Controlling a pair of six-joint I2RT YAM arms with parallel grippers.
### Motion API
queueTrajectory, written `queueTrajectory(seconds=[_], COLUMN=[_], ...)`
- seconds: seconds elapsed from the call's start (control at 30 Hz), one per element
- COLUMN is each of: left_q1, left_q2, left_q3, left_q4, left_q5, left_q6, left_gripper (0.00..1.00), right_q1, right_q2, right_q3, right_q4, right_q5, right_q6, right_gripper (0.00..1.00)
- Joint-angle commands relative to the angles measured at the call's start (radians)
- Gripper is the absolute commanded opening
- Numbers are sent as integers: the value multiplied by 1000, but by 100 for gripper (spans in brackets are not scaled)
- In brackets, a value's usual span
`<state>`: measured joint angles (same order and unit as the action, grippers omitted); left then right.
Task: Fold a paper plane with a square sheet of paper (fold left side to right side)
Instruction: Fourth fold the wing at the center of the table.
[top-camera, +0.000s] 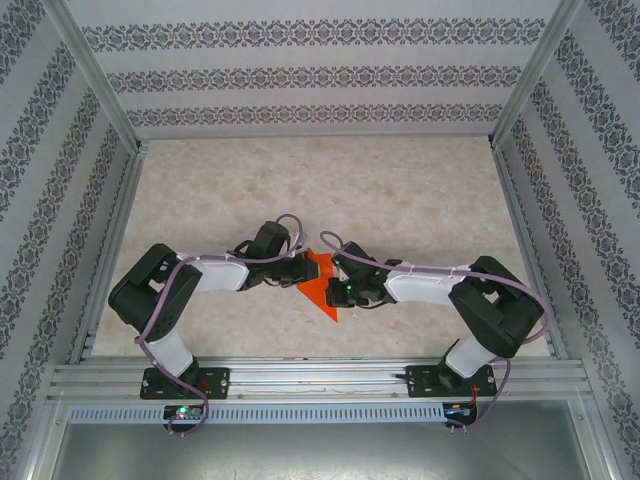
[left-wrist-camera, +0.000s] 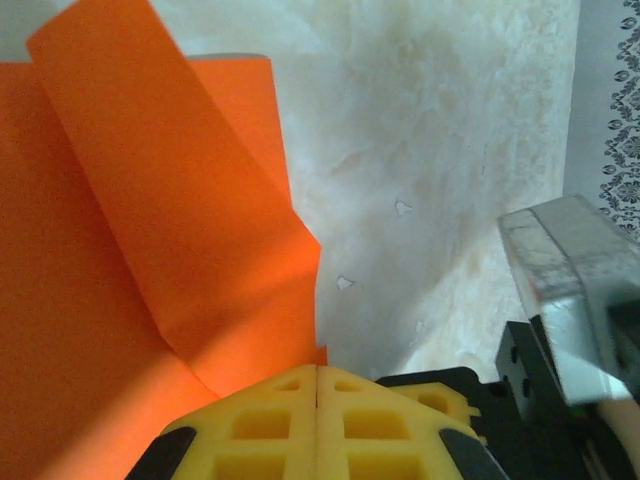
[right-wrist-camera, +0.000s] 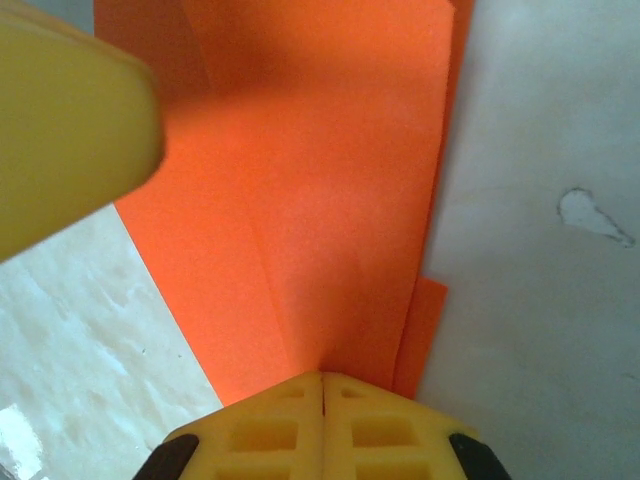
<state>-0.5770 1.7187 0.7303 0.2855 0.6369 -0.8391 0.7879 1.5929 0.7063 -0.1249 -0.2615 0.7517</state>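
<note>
Sheet of paper (top-camera: 322, 288) sits mid-desk, slightly toward the near edge, right between the two arms. It is thin, matte, bright orange-red and unmarked. It's not square now: it is folded into a narrow wedge.

Orientation from the top view: the long axis runs far-to-near, leaning a bit right. The sharp tip points at the near edge and the wide end sits up between the fingers. I can't tell whether the tip rests on the desk.

Left fingers (top-camera: 298, 271): fully shut, yellow pads (left-wrist-camera: 290, 420) pressed seam to seam, with paper coming straight out of the seam, so they are clamped on the sheet. The pads are moulded plastic with square recesses. The left wrist view shows layers: a long flat flap (left-wrist-camera: 170, 200) runs diagonally from the upper left down to the pads, over a wider layer (left-wrist-camera: 60, 350) behind it. The creases are crisp and the edges straight.

Right fingers (top-camera: 337, 277): also fully shut, with the same yellow pads (right-wrist-camera: 285, 430), and pinching the sheet from the opposite side. In the right wrist view the paper (right-wrist-camera: 330, 200) fans away from the seam, with a crease running along its length and a second layer's edge (right-wrist-camera: 425, 320) peeking out on the right. There is a blurred yellow finger (right-wrist-camera: 70, 130) at upper left, close to the lens.

Desk (top-camera: 420, 200): smooth, pale beige marble pattern with a few small white chips (left-wrist-camera: 403, 207).
</note>
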Motion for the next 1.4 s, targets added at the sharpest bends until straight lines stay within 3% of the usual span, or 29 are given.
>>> queueTrajectory(seconds=[0.0, 0.67, 1.37], left_q1=[-8, 40, 153], left_q2=[40, 134, 225], left_q3=[39, 94, 202], left_q4=[60, -1, -122], left_q5=[19, -40, -52], left_q6=[13, 111, 228], left_gripper=[0, 0, 0], right_q1=[7, 17, 20], right_q2=[61, 76, 90], right_q3=[-26, 2, 15], right_q4=[-192, -277, -324], right_q5=[131, 157, 150], right_q6=[-33, -73, -97], right_gripper=[0, 0, 0])
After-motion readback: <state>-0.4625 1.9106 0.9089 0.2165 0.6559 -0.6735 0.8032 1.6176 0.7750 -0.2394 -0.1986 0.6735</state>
